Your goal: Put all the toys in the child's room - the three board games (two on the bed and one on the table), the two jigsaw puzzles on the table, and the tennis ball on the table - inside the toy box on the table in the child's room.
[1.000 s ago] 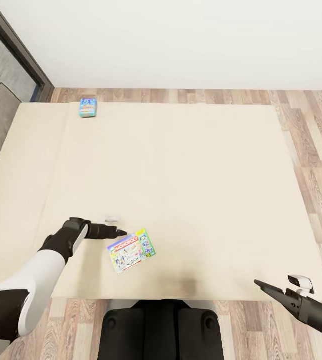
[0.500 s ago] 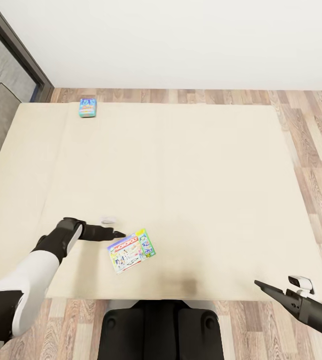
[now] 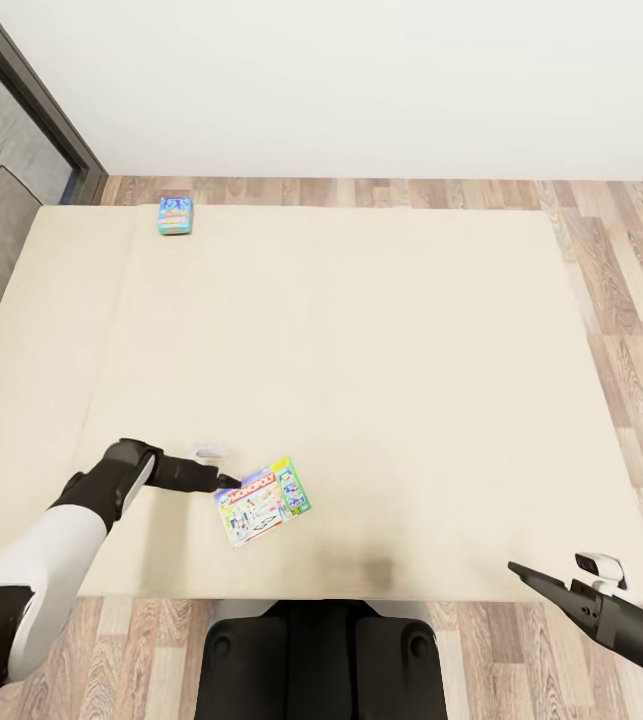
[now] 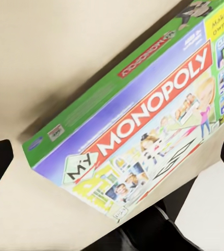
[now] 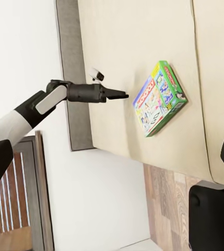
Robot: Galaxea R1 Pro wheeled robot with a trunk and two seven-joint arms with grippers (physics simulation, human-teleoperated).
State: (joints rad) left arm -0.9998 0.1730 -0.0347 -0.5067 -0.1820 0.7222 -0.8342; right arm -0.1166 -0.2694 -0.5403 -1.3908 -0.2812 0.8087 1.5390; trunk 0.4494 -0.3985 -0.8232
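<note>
Two flat printed game boxes on the beige bed (image 3: 411, 350)
White-green Monopoly box (image 3: 262, 502) at 6 o'clock, small blue box (image 3: 175, 214) at 11 — left gripper (image 3: 229, 481) spread beside the Monopoly; right gripper's (image 3: 521, 571) state unclear.

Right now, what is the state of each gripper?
Left gripper: open, at the Monopoly box, holding nothing.
Right gripper: open, empty.

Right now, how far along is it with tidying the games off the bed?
Nothing looks done yet: the Monopoly box and the small blue game both lie on the bed. In hand: the left end effector is at the Monopoly box's edge, fingers apart, not gripping. The right end effector hangs open, holding nothing. Left: lift both games and carry them off.
</note>
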